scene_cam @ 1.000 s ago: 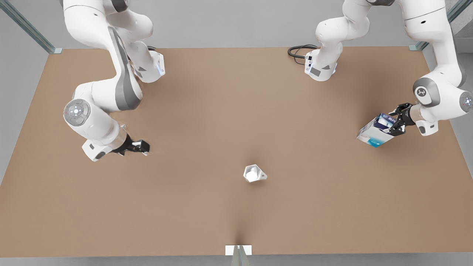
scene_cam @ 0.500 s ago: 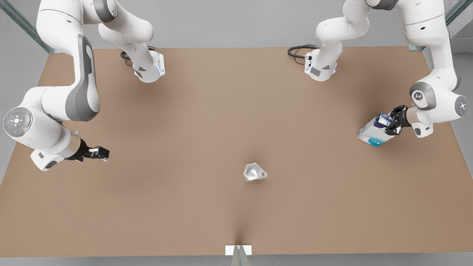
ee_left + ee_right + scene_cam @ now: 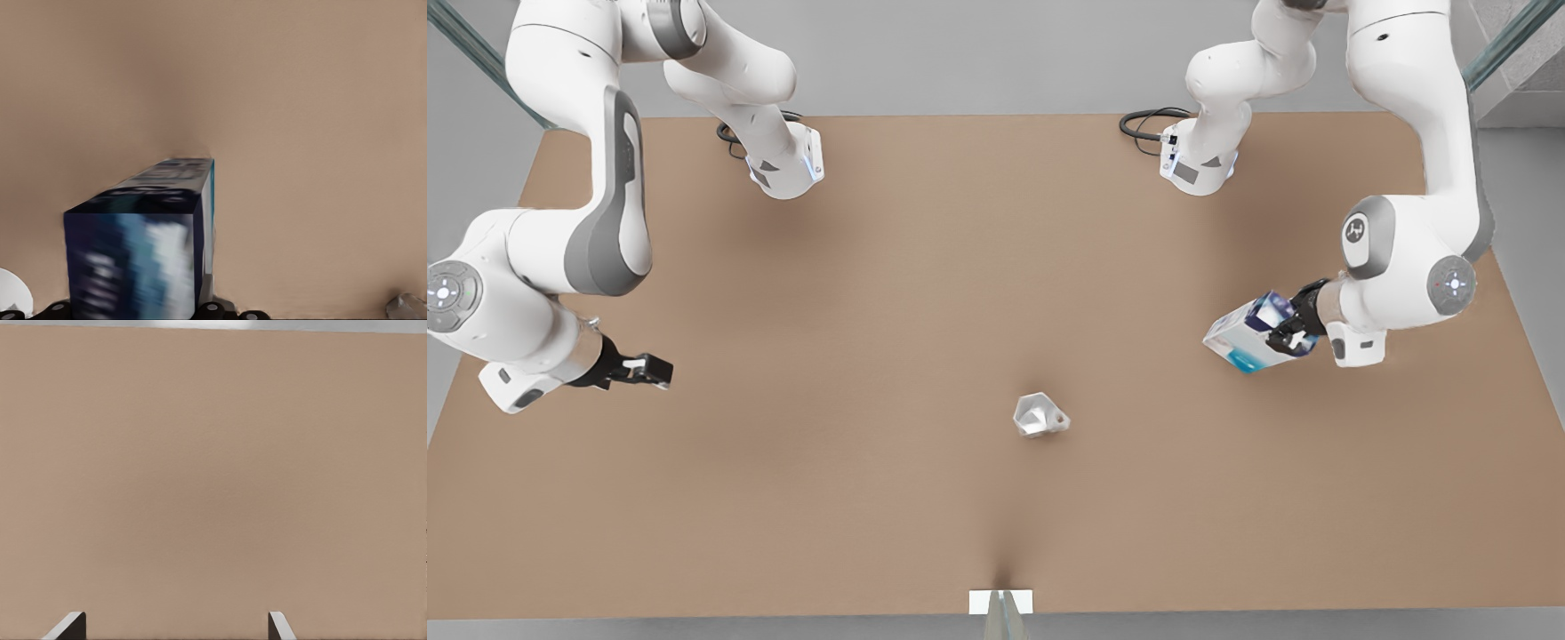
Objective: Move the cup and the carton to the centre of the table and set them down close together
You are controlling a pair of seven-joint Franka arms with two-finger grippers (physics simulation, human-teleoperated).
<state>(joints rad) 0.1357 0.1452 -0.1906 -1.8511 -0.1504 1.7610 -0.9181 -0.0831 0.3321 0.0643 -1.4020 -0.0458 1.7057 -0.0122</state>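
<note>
Carton (image 3: 1249, 341) airborne about midway between cup and table's right edge

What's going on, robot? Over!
Left gripper shut on carton, off the table, front view's right. Right gripper open, empty, waiting opposite. Cup mid-table. Nothing between.

Light-brown table (image 3: 871, 498), cup (image 3: 1039, 415) resting near its centre

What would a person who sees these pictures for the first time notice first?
Probably the carton, blue and white, held tilted above the table by the left gripper at the front view's right. Next, the small silver cup, standing alone near the table's middle. The right gripper waits open at the front view's left, holding nothing.
</note>
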